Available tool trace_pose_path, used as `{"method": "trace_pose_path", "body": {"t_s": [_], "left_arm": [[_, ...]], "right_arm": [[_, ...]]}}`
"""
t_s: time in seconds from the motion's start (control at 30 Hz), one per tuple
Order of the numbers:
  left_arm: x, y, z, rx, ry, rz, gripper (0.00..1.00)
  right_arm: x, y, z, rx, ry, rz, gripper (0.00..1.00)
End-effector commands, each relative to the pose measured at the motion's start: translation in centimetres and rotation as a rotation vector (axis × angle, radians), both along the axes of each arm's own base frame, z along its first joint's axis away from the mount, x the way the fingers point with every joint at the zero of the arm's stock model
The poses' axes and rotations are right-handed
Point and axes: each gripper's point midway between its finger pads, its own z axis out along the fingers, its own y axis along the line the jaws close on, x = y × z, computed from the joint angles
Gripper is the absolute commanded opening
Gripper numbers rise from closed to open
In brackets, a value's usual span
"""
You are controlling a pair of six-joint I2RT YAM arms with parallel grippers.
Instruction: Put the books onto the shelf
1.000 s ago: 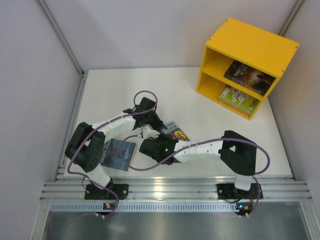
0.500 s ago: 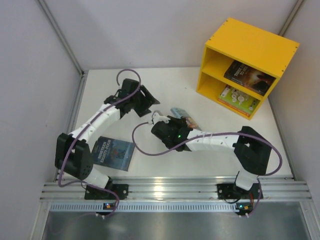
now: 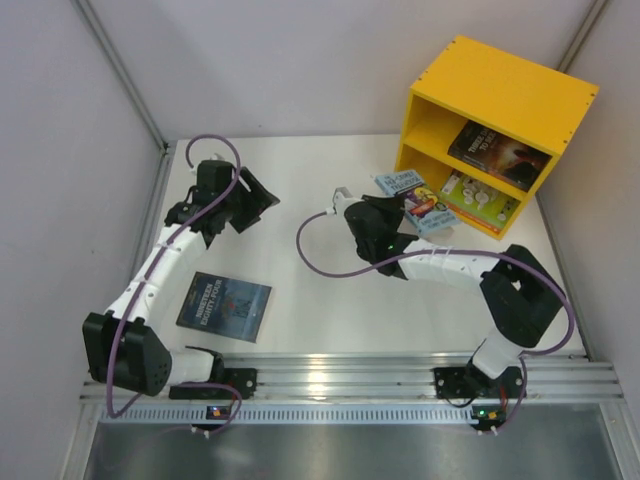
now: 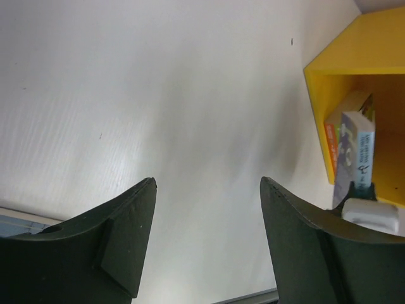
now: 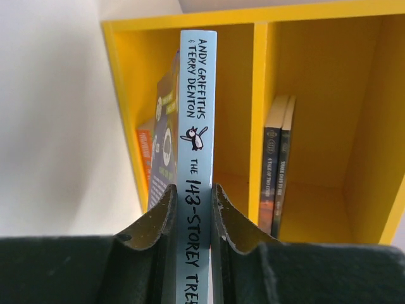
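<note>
The right wrist view shows the spine of the light blue book (image 5: pixel 197 95) pinched in the right gripper (image 5: pixel 193 188). Left gripper (image 4: pixel 207 183) gapes wide, empty.

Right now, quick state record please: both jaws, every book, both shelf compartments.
left jaws: open, empty, over the far left of the table
right jaws: shut on the light-blue book, in front of the shelf, not yet inside
upper compartment: two dark books
lower compartment: lime green book, orange book
on table: blue-grey book lying flat, near left
left to shelve: held book, then the flat one
</note>
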Motion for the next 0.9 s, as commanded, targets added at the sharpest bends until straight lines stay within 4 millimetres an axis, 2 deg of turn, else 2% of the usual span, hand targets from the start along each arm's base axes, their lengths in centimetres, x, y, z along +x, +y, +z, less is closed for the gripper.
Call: {"method": "trace_pose_path", "body": {"t_s": [0.0, 0.1, 0.27, 0.43, 0.53, 0.57, 0.63, 0.67, 0.7, 0.77, 0.8, 0.87], "left_arm": [[-1.1, -0.1, -0.4, 0.035, -0.031, -0.072, 0.72], [-1.6, -0.1, -0.5, 0.044, -0.035, -0.096, 0.72], [-1.9, 0.0, -0.9, 0.057, -0.051, -0.110, 0.72], [-1.9, -0.3, -1.3, 0.053, -0.037, -0.131, 0.72], [-1.9, -0.6, -1.3, 0.041, -0.042, -0.144, 0.72], [-1.9, -0.6, -1.1, 0.039, -0.049, -0.149, 0.72], [-2.0, -0.8, -1.1, 0.031, -0.060, -0.158, 0.72], [-2.1, -0.8, -1.0, 0.027, -0.069, -0.157, 0.72], [-2.2, -0.8, -1.4, 0.025, -0.064, -0.157, 0.72], [-2.3, -0.9, -1.4, 0.020, -0.070, -0.163, 0.72], [-2.4, -0.9, -1.7, 0.019, -0.065, -0.162, 0.72], [-2.5, -1.0, -1.9, 0.013, -0.071, -0.168, 0.72]], "right_arm": [[2.7, -1.6, 4.0, -0.016, -0.144, -0.021, 0.00], [4.1, -3.2, 4.2, -0.030, -0.155, -0.050, 0.00], [5.6, -4.4, 4.4, -0.046, -0.179, -0.074, 0.00], [7.1, -5.5, 3.6, -0.085, -0.174, -0.081, 0.00], [8.1, -6.5, 2.9, -0.108, -0.166, -0.089, 0.00], [8.5, -7.4, 2.7, -0.116, -0.164, -0.101, 0.00], [9.2, -7.8, 1.7, -0.116, -0.154, -0.086, 0.00], [9.4, -8.7, 1.4, -0.126, -0.149, -0.096, 0.00], [9.6, -9.1, 0.2, -0.146, -0.133, -0.099, 0.00], [10.0, -10.4, -0.2, -0.157, -0.145, -0.126, 0.00], [10.1, -10.7, -1.5, -0.173, -0.123, -0.126, 0.00], [10.2, -11.2, -2.2, -0.166, -0.133, -0.132, 0.00]]}}
